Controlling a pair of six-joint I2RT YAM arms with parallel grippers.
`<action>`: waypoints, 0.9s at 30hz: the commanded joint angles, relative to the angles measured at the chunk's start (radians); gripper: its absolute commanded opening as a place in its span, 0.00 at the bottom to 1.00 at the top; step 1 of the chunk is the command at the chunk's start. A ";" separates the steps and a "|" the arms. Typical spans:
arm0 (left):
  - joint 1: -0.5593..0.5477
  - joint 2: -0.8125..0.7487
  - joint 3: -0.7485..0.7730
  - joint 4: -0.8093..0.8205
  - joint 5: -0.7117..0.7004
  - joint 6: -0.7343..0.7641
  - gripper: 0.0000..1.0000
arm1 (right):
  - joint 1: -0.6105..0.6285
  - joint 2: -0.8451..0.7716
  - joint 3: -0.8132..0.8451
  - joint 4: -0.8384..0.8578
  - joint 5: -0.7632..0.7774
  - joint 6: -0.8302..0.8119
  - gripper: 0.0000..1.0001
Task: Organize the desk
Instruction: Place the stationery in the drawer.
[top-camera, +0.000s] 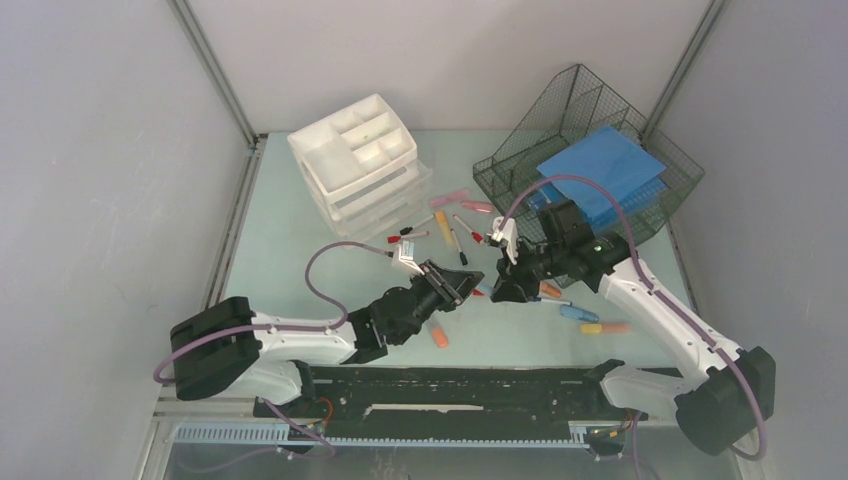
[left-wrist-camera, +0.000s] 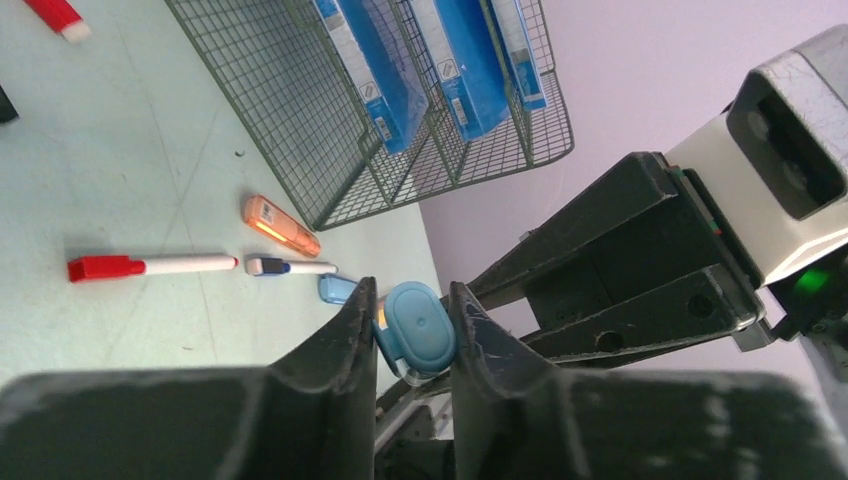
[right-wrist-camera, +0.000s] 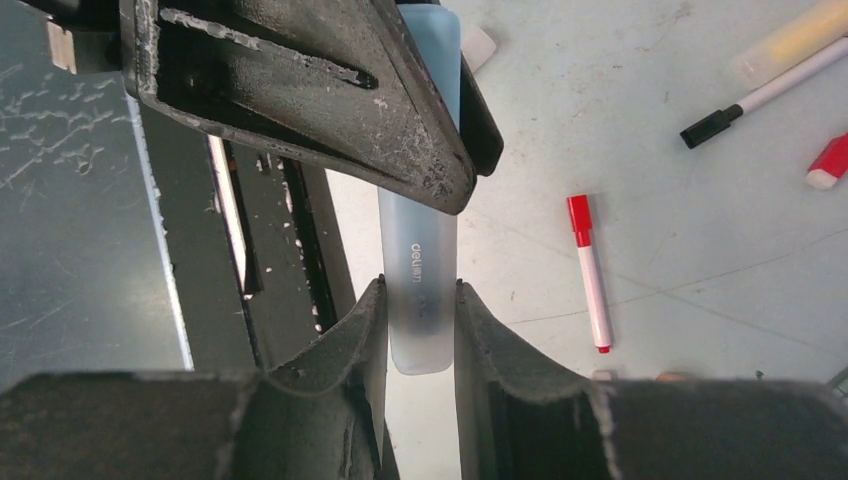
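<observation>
1. The highlighter (right-wrist-camera: 420, 240) is nearly lost in the top view, masked where the two grippers meet above the middle of the desk (top-camera: 280, 230).
2. The left gripper (left-wrist-camera: 410, 300) clamps its jaws on the blue cap end. The barrel behind is hidden from the left wrist camera.
3. The right gripper (right-wrist-camera: 420, 295) pinches the frosted barrel's other end, and the left fingers cover the upper part.
4. The pale green desk fills the grey-walled cell, with a black rail along its near edge.
5. The wire tray (top-camera: 520, 172) at the far right holds blue packs (top-camera: 600, 170) standing in its compartments. Their tops are cut off in the left wrist view.
6. The drawer unit (top-camera: 355, 160) stands far left of the tray. What lies in its open top compartments is too small to tell.
7. Loose pens, among them a red marker (left-wrist-camera: 150, 266), lie on the desk near the tray.
</observation>
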 joint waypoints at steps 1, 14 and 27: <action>-0.007 -0.001 0.036 0.039 -0.042 -0.006 0.13 | 0.022 -0.020 -0.003 0.039 0.039 0.016 0.00; 0.019 -0.158 -0.093 0.032 -0.076 0.119 0.00 | 0.044 -0.079 -0.008 -0.048 0.077 -0.105 0.82; 0.191 -0.588 0.183 -1.034 -0.158 0.980 0.00 | -0.031 -0.212 -0.052 -0.064 0.193 -0.187 0.85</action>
